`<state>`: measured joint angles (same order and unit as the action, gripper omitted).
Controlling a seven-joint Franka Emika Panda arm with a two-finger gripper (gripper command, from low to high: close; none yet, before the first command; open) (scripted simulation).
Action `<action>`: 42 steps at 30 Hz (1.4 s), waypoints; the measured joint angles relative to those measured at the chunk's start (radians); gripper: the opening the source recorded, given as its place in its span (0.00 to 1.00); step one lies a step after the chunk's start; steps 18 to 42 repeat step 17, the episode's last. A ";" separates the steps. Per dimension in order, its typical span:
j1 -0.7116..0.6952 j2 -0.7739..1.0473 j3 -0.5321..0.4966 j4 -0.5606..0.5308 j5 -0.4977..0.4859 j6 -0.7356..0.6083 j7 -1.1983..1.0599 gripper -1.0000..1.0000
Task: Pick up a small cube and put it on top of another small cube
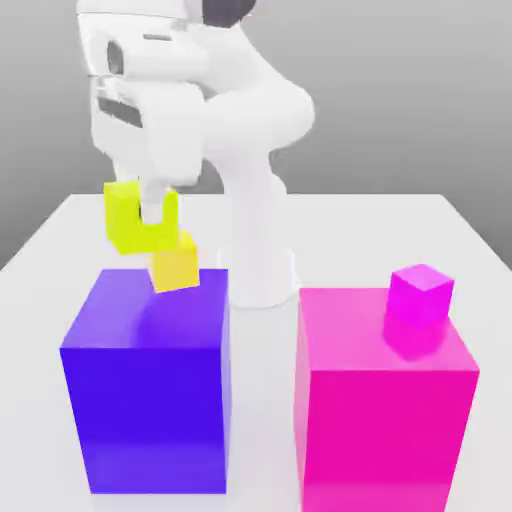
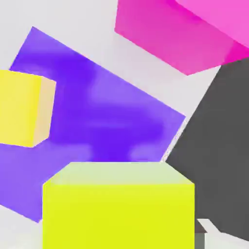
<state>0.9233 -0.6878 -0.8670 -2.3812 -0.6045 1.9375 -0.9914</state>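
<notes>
My gripper (image 1: 152, 212) is shut on the small cube (image 1: 124, 225), a greenish lemon-yellow one, and holds it in the air; one white finger (image 1: 152, 203) crosses its front face. Just below it, slightly toward the exterior view's right, another small cube (image 1: 176, 264) of golden-yellow sits tilted on the far edge of the big violet-blue block (image 1: 150, 390). The two cubes look close, and I cannot tell if they touch. In the hand view the lemon small cube (image 2: 119, 211) is large and close, with the golden cube (image 2: 22, 109) off to one side on the violet-blue block (image 2: 107, 116).
A big magenta block (image 1: 385, 420) stands at the exterior view's right with a small magenta cube (image 1: 421, 293) on its top. The arm's white base (image 1: 262, 270) rises behind the two blocks. The magenta block (image 2: 180, 39) also shows in the hand view.
</notes>
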 joint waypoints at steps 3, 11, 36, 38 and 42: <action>0.084 0.041 0.058 0.016 0.065 -0.017 0.043 0.00; 0.312 0.220 0.115 0.016 0.256 0.053 0.110 0.00; 0.331 0.274 0.074 -0.053 0.263 0.170 0.103 1.00; 0.331 0.274 0.074 -0.053 0.263 0.170 0.103 1.00; 0.331 0.274 0.074 -0.053 0.263 0.170 0.103 1.00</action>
